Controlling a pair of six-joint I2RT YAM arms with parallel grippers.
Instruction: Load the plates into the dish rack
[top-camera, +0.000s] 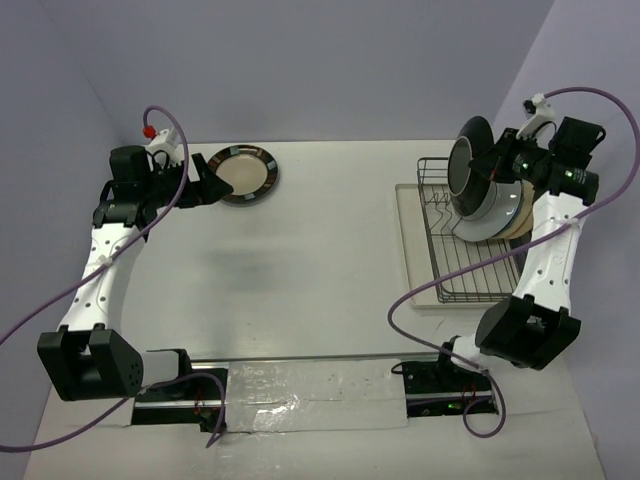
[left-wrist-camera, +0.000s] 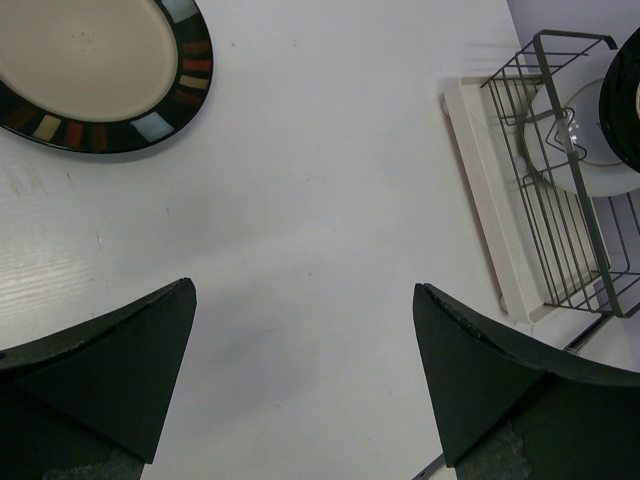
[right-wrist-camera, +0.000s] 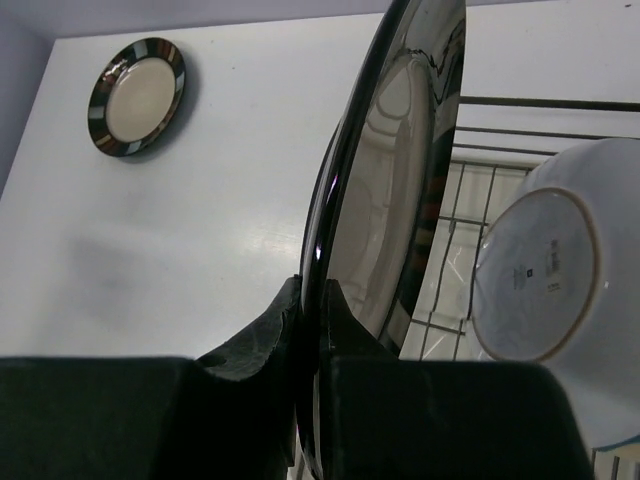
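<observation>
A dark glossy plate (right-wrist-camera: 400, 170) stands on edge over the far end of the dish rack (top-camera: 470, 275), its rim clamped in the right tool (right-wrist-camera: 312, 300). Beside it, pale plates (top-camera: 495, 215) lean among the rack's wires. Well apart, a striped-rim plate (top-camera: 243, 175) lies flat on the tabletop (top-camera: 320, 250). The left tool (left-wrist-camera: 302, 290) is near it, fingers spread and holding nothing.

We're seeing two white arms, the left arm (top-camera: 98, 272) and right arm (top-camera: 546, 265), each dotted with small holes and capped by chunky black joints (top-camera: 90, 365); purple cables (top-camera: 590, 90) loop off both, a red cap (top-camera: 147, 131) up left, green lights (top-camera: 571, 172) glowing right, and the left pincer (left-wrist-camera: 305, 370) has matte black wedge fingers (left-wrist-camera: 110, 370)
</observation>
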